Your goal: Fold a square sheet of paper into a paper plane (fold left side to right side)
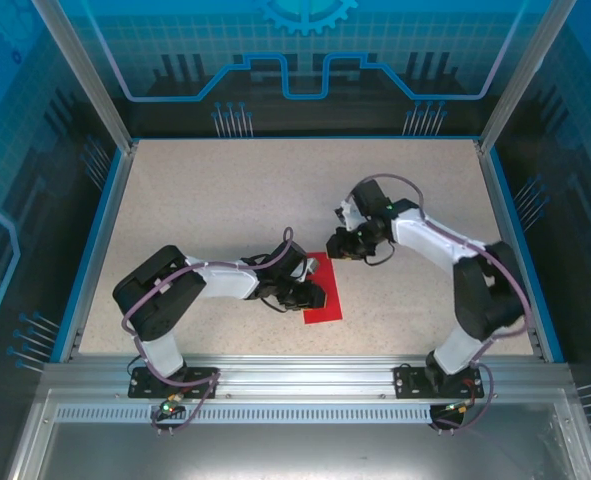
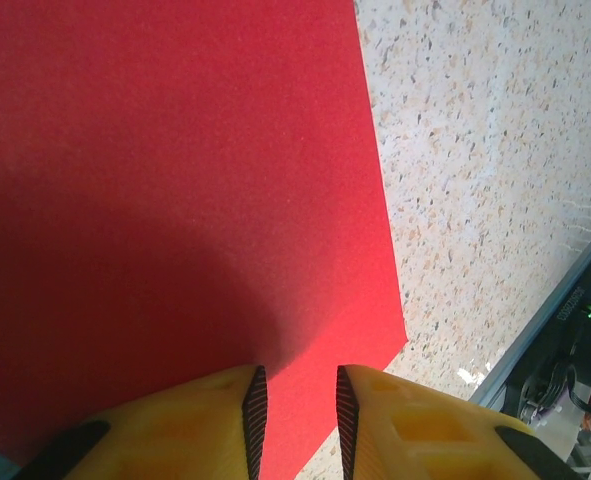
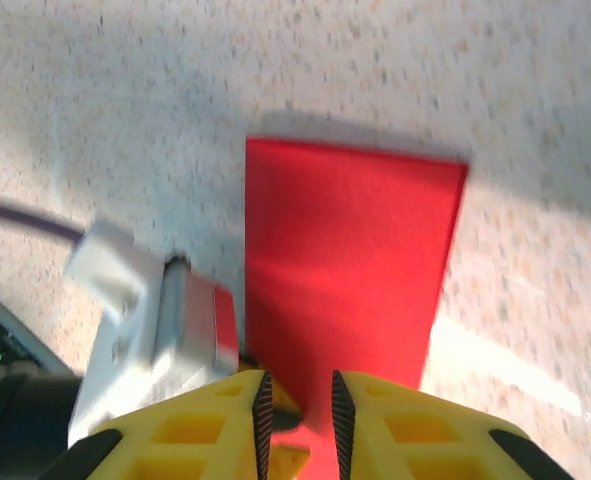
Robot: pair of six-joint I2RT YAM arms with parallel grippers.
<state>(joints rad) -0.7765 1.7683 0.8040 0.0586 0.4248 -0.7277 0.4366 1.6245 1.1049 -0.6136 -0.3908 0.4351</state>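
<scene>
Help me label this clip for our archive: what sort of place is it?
Probably a purpose-built robot cell, in a lab or showroom: a speckled tabletop fenced by aluminium posts, blue panels printed with gear and circuit graphics, and a left arm and right arm bolted to a metal rail.

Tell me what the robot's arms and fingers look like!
Both arms, the left arm and right arm, have white shells with chunky black joints and thin purple cables looping along them. The fingers are bright yellow wedges with black ribbed pads.
</scene>
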